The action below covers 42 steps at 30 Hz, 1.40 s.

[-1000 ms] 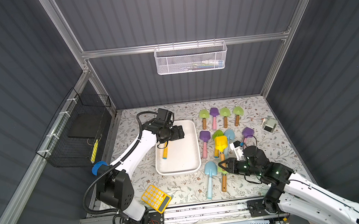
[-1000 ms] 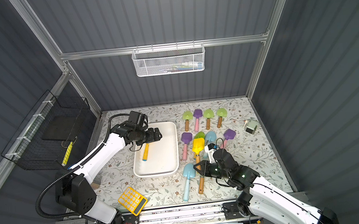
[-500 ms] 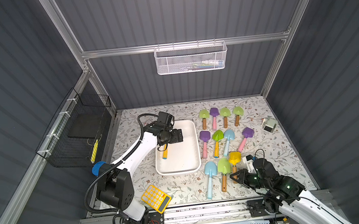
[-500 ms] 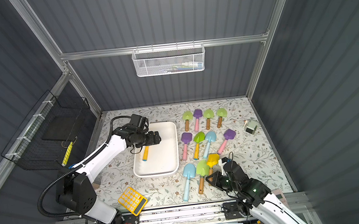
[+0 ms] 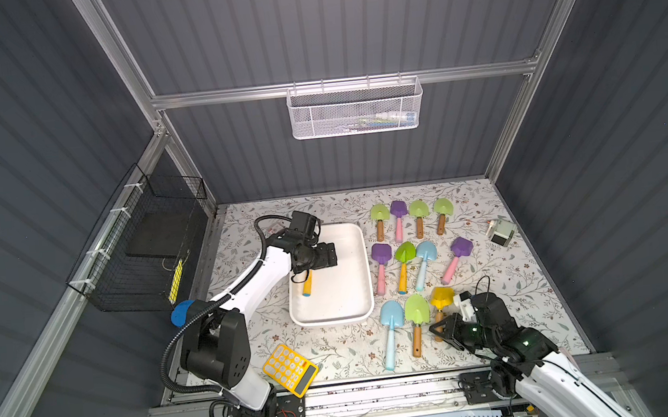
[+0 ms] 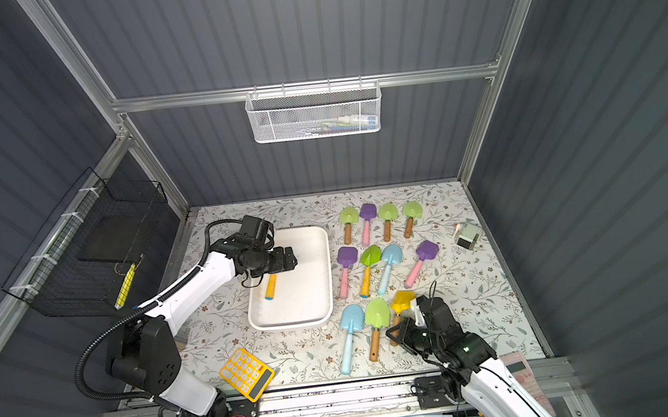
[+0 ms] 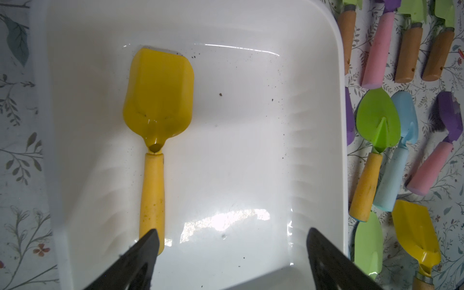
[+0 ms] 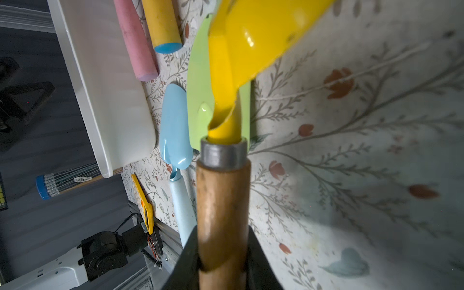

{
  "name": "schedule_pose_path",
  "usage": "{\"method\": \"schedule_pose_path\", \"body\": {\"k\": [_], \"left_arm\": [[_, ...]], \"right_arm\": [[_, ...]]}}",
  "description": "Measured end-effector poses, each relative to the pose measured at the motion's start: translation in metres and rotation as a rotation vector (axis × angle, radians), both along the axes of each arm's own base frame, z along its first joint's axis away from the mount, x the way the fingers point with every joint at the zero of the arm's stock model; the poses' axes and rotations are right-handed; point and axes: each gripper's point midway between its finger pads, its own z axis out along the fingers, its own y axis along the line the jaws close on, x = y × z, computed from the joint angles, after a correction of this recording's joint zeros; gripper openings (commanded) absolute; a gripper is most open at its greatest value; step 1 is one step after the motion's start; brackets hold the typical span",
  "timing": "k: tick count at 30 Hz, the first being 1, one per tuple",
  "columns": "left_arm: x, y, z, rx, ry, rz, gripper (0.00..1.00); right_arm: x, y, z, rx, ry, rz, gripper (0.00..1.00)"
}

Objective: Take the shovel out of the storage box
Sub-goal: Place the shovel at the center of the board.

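Only all-yellow shovel (image 7: 157,100) in storage box (image 7: 336,105); left pincer (image 7: 232,233) spread above; right pincer (image 8: 223,238) grips wooden-handled shovel (image 8: 223,195).

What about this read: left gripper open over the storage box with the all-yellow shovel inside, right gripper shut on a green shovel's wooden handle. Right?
One slip: the right gripper is shut on the wooden handle of a yellow-bladed shovel, not a green one; the right wrist view shows it. The left gripper is open over the storage box with the all-yellow shovel inside.
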Motion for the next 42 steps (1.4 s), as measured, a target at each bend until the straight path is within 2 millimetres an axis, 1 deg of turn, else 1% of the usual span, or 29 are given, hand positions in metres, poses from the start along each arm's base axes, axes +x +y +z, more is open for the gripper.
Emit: {"method": "schedule_pose_path", "body": {"k": [1,6,9,15,19,21,23,28,33,35,37,38,40,42], "left_arm": [[-0.001,0.001,-0.001,0.001,0.004,0.002,0.92],[-0.004,0.003,-0.007,0.003,0.020,0.003,0.92],[-0.003,0.004,-0.007,-0.005,0.020,0.005,0.92],[-0.002,0.003,-0.007,-0.010,0.019,0.004,0.92],[-0.002,0.005,-0.008,-0.009,0.021,0.008,0.92],[-0.002,0.007,-0.010,-0.008,0.025,0.013,0.92],[-0.003,0.009,-0.011,-0.008,0.030,0.016,0.92],[-0.001,0.010,-0.010,-0.014,0.029,0.020,0.92],[0.000,0.012,-0.011,-0.002,0.026,0.027,0.92],[0.000,0.016,-0.012,0.014,0.024,0.036,0.92],[0.000,0.019,-0.013,0.034,0.023,0.045,0.92],[0.000,0.021,-0.013,0.041,0.023,0.049,0.92],[0.000,0.027,-0.013,0.072,0.022,0.061,0.91],[0.001,0.033,-0.012,0.110,0.016,0.074,0.86]], "right_arm": [[0.000,-0.001,-0.001,0.002,0.000,0.000,0.15],[0.001,-0.005,-0.004,-0.006,0.000,0.004,0.17],[0.000,-0.005,-0.007,-0.016,0.007,0.018,0.21],[-0.007,-0.007,-0.024,-0.051,0.074,0.041,0.25],[-0.008,-0.009,-0.028,-0.069,0.086,0.047,0.27],[-0.008,-0.010,-0.030,-0.072,0.092,0.046,0.32],[-0.010,-0.010,-0.031,-0.065,0.118,0.038,0.42],[-0.010,-0.007,-0.026,-0.056,0.130,0.055,0.51],[-0.016,-0.017,-0.022,-0.117,0.162,0.039,0.58],[-0.020,-0.022,-0.018,-0.149,0.175,0.028,0.60],[-0.019,-0.027,-0.005,-0.173,0.165,0.016,0.60],[-0.017,-0.029,0.003,-0.186,0.152,0.009,0.61],[-0.010,-0.034,0.027,-0.212,0.101,-0.008,0.61],[-0.002,-0.038,0.050,-0.238,0.054,-0.019,0.62]]}}
